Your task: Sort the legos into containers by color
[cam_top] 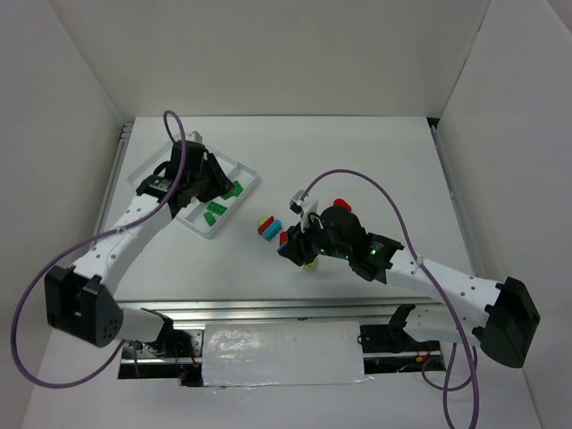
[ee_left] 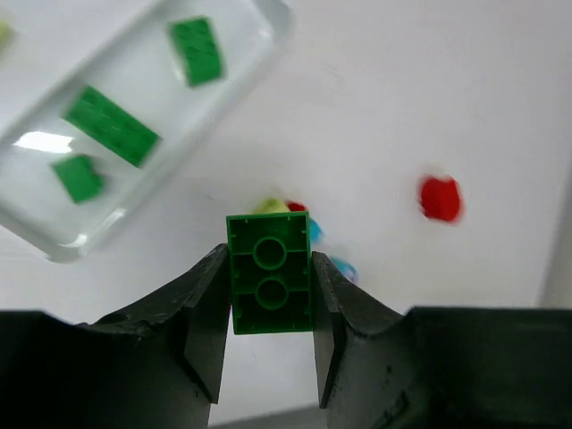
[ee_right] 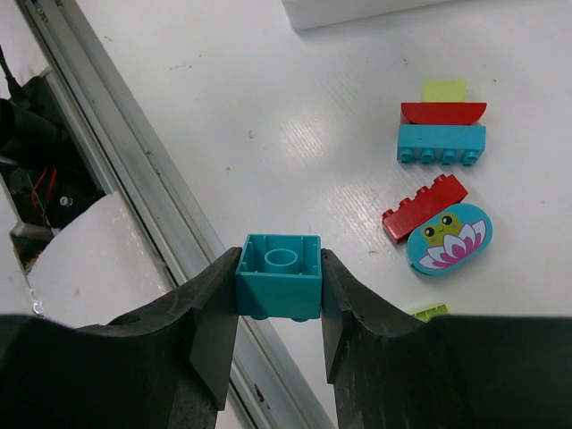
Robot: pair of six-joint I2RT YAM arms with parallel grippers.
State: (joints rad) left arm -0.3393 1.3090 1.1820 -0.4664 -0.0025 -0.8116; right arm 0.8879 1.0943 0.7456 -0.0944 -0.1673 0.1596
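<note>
Legos (ee_left: 273,206) peek blurred from behind the green brick (ee_left: 269,273) between left fingers (ee_left: 207,326).

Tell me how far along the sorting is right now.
Done: three green bricks lie in one compartment of the tray. In hand: the left gripper holds a fourth green brick between its fingers, the right gripper a teal brick. Left: a red brick, a long teal brick, a frog-printed oval and other pieces sit loose on the table.
</note>
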